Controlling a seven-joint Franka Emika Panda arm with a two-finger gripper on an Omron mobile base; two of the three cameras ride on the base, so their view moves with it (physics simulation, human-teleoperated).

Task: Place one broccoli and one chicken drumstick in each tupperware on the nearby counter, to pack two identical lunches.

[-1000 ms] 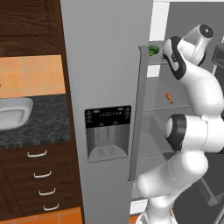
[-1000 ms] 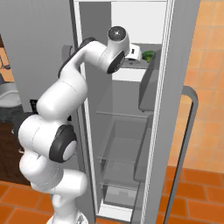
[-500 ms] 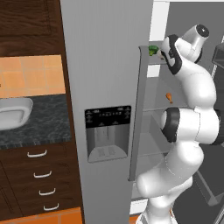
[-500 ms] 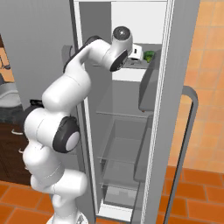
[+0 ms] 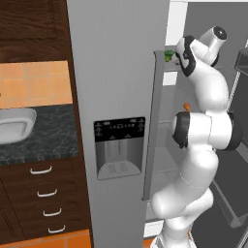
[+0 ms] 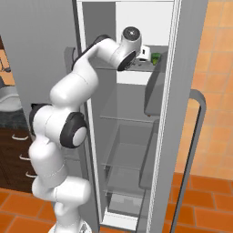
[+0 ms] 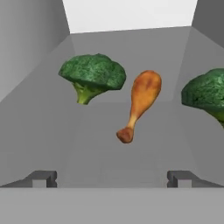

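In the hand view a broccoli (image 7: pixel 92 75) lies on the grey fridge shelf at upper left, with a chicken drumstick (image 7: pixel 140 105) just right of it, bone end toward me. A second broccoli (image 7: pixel 205 94) sits at the right edge, partly cut off. My gripper (image 7: pixel 111 178) is open, its fingertips (image 7: pixel 41 178) wide apart with nothing between them, a short way from the food. From the right base view the gripper (image 6: pixel 146 52) reaches onto the upper fridge shelf beside a broccoli (image 6: pixel 156 58). One tupperware (image 5: pixel 14 125) rests on the counter (image 5: pixel 53 138) at far left.
The fridge's closed left door with its dispenser (image 5: pixel 118 150) stands between the arm and the counter. The open right door (image 6: pixel 191 113) with its bins hangs close to the right. Lower glass shelves (image 6: pixel 127 118) sit below. A small orange item (image 5: pixel 186 106) shows behind the arm.
The arm has swung its elbow and pushed the hand a little further onto the upper shelf. The gripper has stayed open.
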